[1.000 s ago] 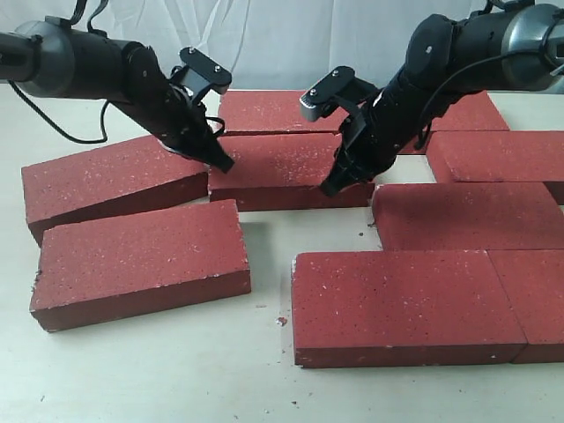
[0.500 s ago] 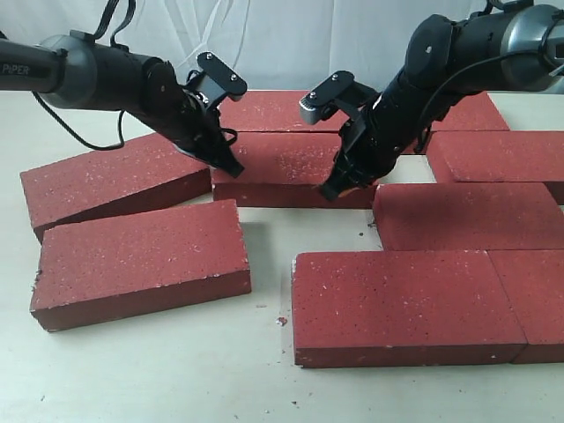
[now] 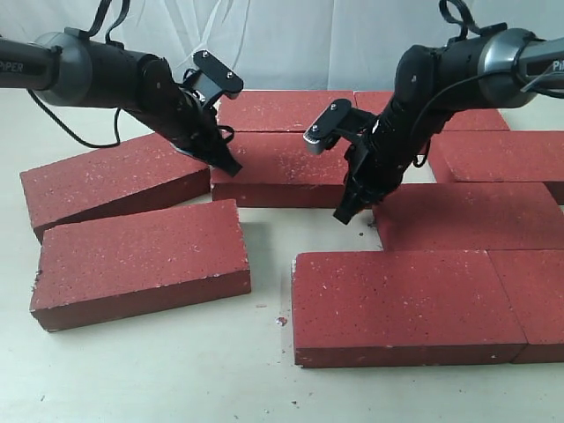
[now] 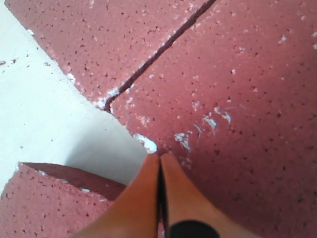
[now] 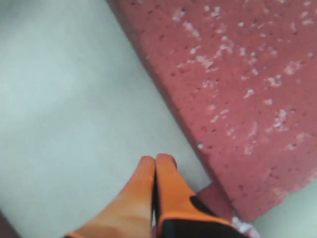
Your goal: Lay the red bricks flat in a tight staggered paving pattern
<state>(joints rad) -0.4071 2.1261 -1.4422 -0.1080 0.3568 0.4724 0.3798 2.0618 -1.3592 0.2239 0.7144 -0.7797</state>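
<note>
Several red bricks lie on the pale table point(image 3: 264, 370). The middle brick point(image 3: 282, 167) lies in front of a back brick point(image 3: 282, 110). To its left, a brick point(image 3: 115, 181) lies flat but askew. My left gripper point(image 3: 232, 167) is shut and empty, its tip at the middle brick's left corner point(image 4: 237, 99), beside the askew brick point(image 4: 39, 208). My right gripper point(image 3: 342, 216) is shut and empty, its tip low over the table by the corner of the mid-right brick point(image 3: 467, 216). The wrist views show both tips point(image 4: 159, 156) point(image 5: 156, 159) closed, the right one beside a brick point(image 5: 237, 84).
A front-left brick point(image 3: 141, 260) lies askew. Two front bricks point(image 3: 405, 304) point(image 3: 538, 300) sit flush at the right. More bricks point(image 3: 502, 154) point(image 3: 467, 110) lie at the back right. A white backdrop point(image 3: 291, 35) hangs behind. Small crumbs point(image 3: 280, 321) lie on the table.
My right gripper has dropped from the middle brick's right end to the table gap in front of it. The left gripper shifted slightly right at that brick's left corner.
</note>
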